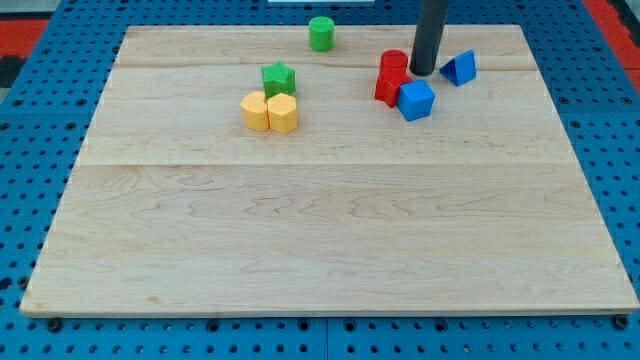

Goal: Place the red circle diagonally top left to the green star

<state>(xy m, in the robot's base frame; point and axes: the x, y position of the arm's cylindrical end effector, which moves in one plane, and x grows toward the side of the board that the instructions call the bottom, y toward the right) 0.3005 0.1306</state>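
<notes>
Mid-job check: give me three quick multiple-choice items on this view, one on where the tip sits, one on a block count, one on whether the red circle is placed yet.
1. My tip is:
A. beside the red blocks
B. at the yellow blocks
C. near the view's bottom

2. Blue blocks on the board:
A. one
B. two
C. three

3. The red circle is:
A. top left of the green star
B. touching the green star
C. off to the star's right

Answers:
1 A, the tip stands between the red circle and the blue triangle.
2 B, the triangle and a blue cube.
3 C, the green star lies well toward the view's left.
</notes>
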